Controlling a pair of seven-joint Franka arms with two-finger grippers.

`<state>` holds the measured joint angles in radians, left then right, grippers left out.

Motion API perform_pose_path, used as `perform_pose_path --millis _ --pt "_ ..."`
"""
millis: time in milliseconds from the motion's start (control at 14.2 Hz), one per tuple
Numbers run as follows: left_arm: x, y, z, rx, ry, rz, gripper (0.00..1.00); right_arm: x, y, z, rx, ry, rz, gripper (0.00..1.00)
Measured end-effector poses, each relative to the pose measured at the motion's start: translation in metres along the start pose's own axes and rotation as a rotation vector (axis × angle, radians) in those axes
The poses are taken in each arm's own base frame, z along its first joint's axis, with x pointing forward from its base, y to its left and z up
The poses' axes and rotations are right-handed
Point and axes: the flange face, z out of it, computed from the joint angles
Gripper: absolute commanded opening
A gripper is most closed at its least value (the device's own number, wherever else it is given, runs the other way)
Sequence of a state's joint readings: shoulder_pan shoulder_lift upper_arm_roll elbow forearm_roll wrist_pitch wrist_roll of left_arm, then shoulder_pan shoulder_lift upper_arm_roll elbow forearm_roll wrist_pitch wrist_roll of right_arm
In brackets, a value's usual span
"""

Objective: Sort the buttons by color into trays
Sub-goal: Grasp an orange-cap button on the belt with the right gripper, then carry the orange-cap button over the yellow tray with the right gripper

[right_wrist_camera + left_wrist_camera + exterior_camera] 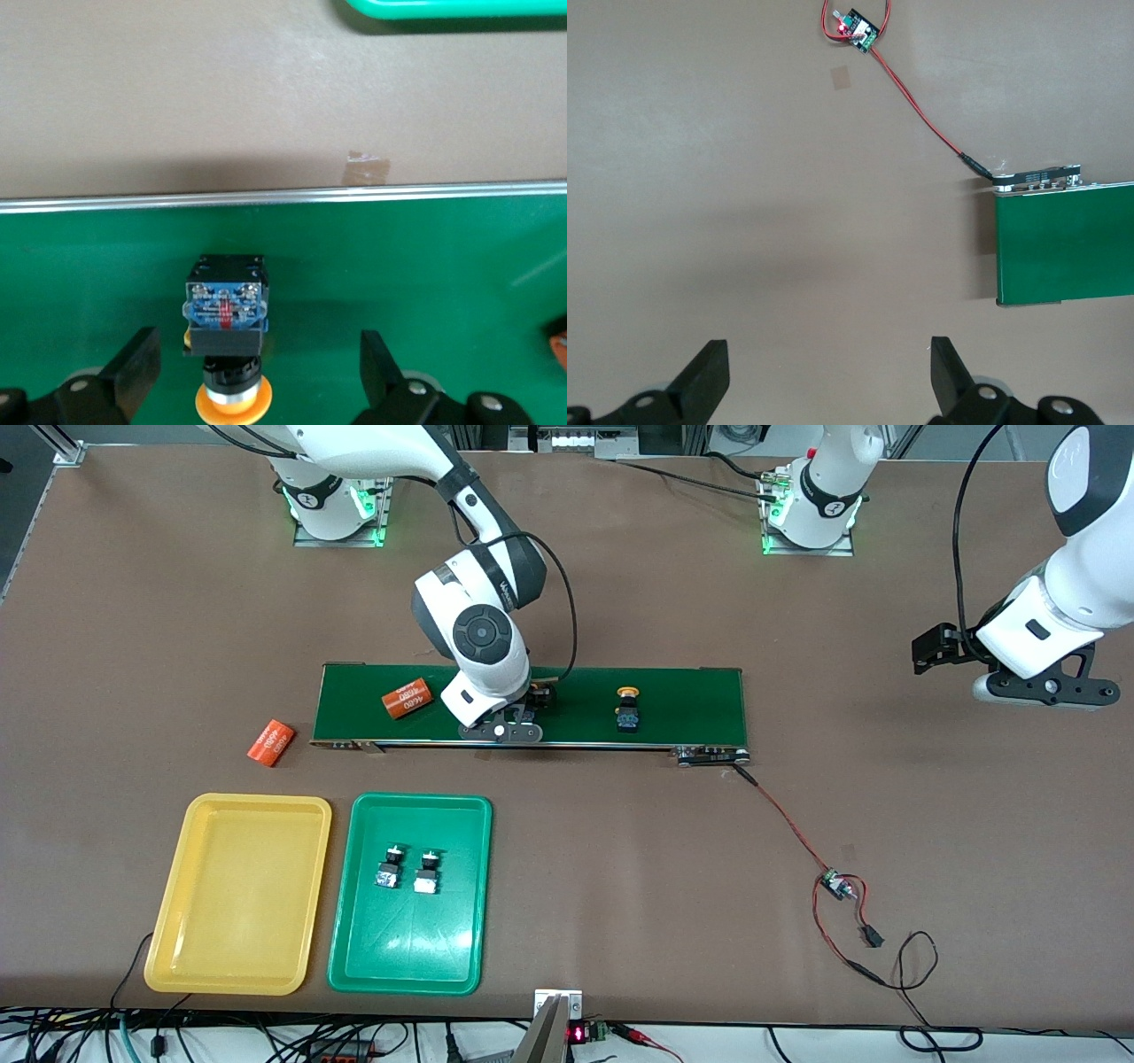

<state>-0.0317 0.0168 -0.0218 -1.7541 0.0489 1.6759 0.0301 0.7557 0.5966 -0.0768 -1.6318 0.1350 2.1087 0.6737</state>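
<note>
R fingers (252,372) open astride yellow button (226,332), prob. untouched.

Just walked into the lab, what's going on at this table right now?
The right arm is sorting buttons by color. The right end effector is low over the conveyor belt, open on either side of a yellow-capped button without gripping it. A second yellow-capped button sits farther along the belt. Two buttons already lie in the green tray; the yellow tray holds none. The left end effector waits open over bare table.
</note>
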Motion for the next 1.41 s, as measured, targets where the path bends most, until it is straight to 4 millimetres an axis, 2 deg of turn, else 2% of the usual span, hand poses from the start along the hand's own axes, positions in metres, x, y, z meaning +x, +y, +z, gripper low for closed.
perform_pose_path --millis 141,211,281,351,422,773,984,1054,1195,1406 --pt "0.000 0.000 0.000 0.000 0.000 -0.001 1.00 0.002 0.000 0.011 -0.007 -0.004 0.012 0.97" --pt "0.000 0.000 0.000 0.000 0.000 -0.001 1.00 0.003 -0.001 0.016 -0.005 0.000 0.015 0.64" --pt "0.000 0.000 0.000 0.000 0.000 -0.001 1.00 0.004 -0.001 0.020 -0.003 0.004 0.023 0.27" --pt "0.000 0.000 0.000 0.000 0.000 -0.001 1.00 0.005 -0.001 0.020 -0.002 0.005 0.037 0.12" --pt "0.000 -0.001 0.000 0.000 0.000 -0.001 1.00 0.006 -0.001 0.019 0.000 0.007 0.066 0.01" --pt "0.000 -0.001 0.000 0.000 0.000 -0.002 1.00 0.009 -0.004 0.011 0.013 0.020 0.157 0.00" --pt "0.000 -0.001 0.000 0.000 0.000 -0.003 1.00 0.024 0.010 0.005 0.015 0.034 0.195 0.00" --pt "0.000 -0.001 0.000 0.000 0.000 -0.003 1.00 0.035 0.020 -0.001 0.018 0.048 0.220 0.00" --pt "0.000 -0.002 0.000 0.000 0.000 -0.003 1.00 0.072 0.057 -0.023 0.022 0.101 0.292 0.00" --pt "0.000 -0.002 0.000 0.000 -0.001 -0.003 1.00 0.127 0.136 -0.051 0.002 0.177 0.403 0.00"
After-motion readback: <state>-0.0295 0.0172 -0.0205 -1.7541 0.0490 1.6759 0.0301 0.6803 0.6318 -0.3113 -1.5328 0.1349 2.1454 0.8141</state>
